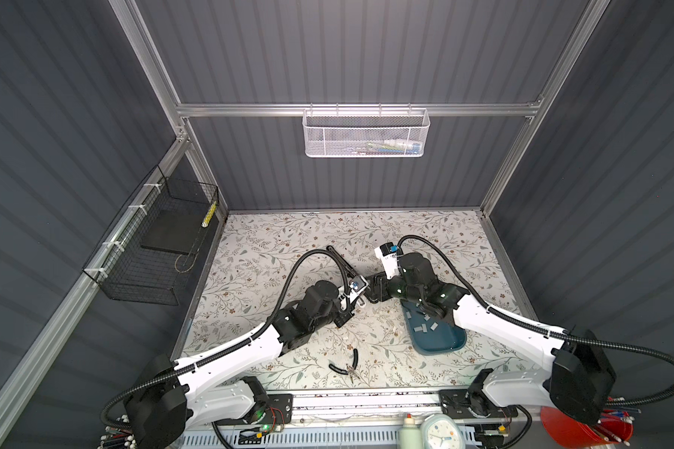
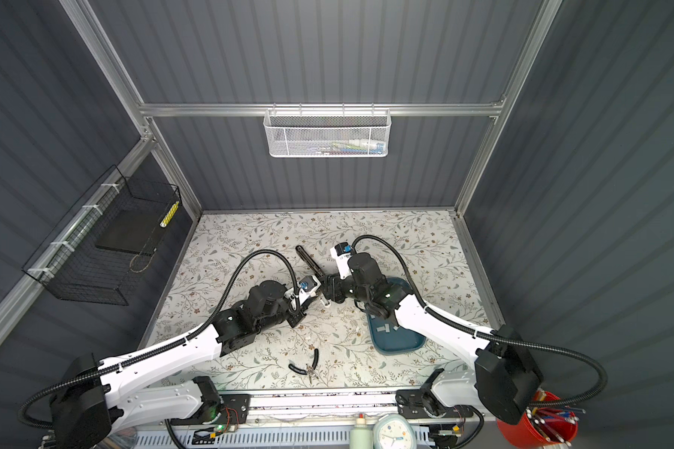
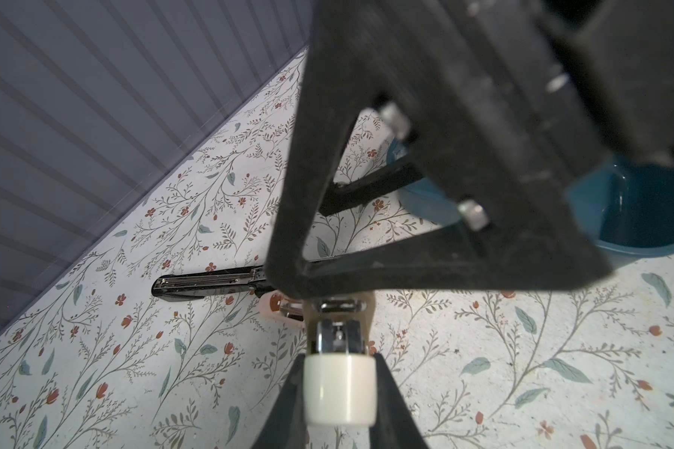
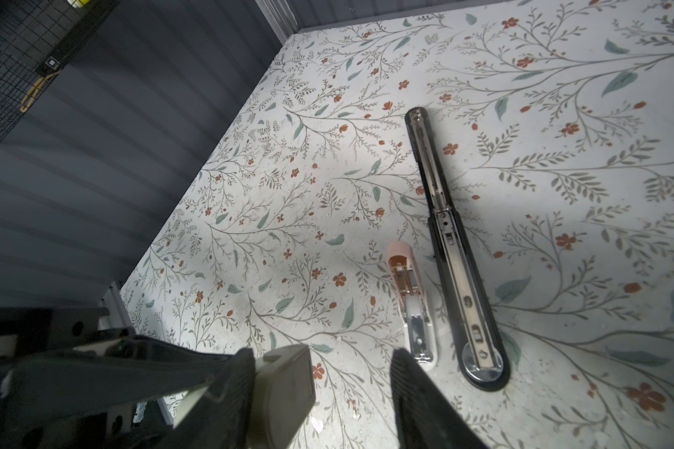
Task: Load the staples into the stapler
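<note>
The bench (image 1: pixel 273 248) is off-white, printed with grey-green leafy sprigs and small rust-red flowers. The black stapler (image 4: pixel 446 233) shows a chrome channel. The small stapler (image 4: pixel 410 303) is pale pink and white with chrome. A block (image 3: pixel 339 388) is glossy cream. The tray (image 1: pixel 448 340) is teal, the staples (image 1: pixel 421 329) silver-grey. The walls (image 1: pixel 366 58) are dark grey and ribbed. The mesh basket (image 1: pixel 366 134) is white, the wire basket (image 1: pixel 148 272) black, the bucket (image 1: pixel 569 429) red.

You are working in a robotics lab test cell: an aluminium-profile frame (image 1: pixel 358 110) holds grey ribbed wall panels (image 1: pixel 327 50) around a floral-papered worktop (image 1: pixel 273 241), a left arm (image 1: pixel 226 355) and a right arm (image 1: pixel 514 326) stand on a rail (image 1: pixel 366 400) along its near edge, and a white mesh basket (image 1: pixel 366 134) and a black wire basket (image 1: pixel 141 280) hang from the frame.
</note>
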`<act>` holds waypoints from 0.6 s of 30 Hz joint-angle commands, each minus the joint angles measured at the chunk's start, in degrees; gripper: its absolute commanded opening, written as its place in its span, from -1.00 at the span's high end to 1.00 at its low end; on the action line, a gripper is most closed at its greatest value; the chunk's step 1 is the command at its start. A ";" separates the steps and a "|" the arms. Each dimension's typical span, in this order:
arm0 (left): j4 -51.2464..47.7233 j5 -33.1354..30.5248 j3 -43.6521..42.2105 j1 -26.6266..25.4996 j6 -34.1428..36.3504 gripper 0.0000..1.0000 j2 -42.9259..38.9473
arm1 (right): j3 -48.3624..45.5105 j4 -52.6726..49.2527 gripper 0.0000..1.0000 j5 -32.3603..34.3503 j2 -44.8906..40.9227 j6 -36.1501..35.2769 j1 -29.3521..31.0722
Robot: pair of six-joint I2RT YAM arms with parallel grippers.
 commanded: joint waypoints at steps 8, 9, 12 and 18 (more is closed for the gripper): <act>3.51 -0.60 -1.19 0.10 -0.64 1.00 -4.16 | 1.27 -5.30 -0.13 4.02 2.55 -2.34 -0.07; 3.42 -0.57 -1.14 0.13 -0.56 1.00 -4.06 | 1.21 -5.41 -0.13 4.14 2.52 -2.38 -0.06; 3.01 -0.26 -0.79 0.20 -0.30 1.00 -3.55 | 1.18 -5.63 -0.09 4.60 2.01 -2.12 -0.07; 2.27 -0.48 -0.13 0.19 -0.03 1.00 -2.57 | -2.97 -3.64 -0.10 4.22 -5.84 -0.40 -0.05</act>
